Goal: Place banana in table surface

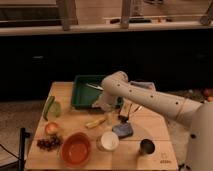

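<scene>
In the camera view, the white arm point(150, 100) reaches in from the right, bends over the dark green tray point(82, 95) and drops towards the front of it. The claw point(103, 106) hangs at the tray's front edge, over the middle of the bench point(65, 120). I cannot tell how wide it stands, nor whether it has hold of anything.

The banana point(95, 122) lies flat on the wooden planks of the bench, just in front of the tray and just below the claw in the picture. It points slightly up to the right. Whether the claw touches it I cannot tell.

Near the front of the bench, a white cup point(108, 141) stands close to the banana, with an orange-red bowl point(76, 149) just beside it on the left. A blue object point(123, 131) lies to the right of the banana, and a dark metal cup point(146, 146) stands further right. At the left edge lie green vegetables point(50, 107), a round orange fruit point(51, 128) and a dark bunch of grapes point(48, 143).
</scene>
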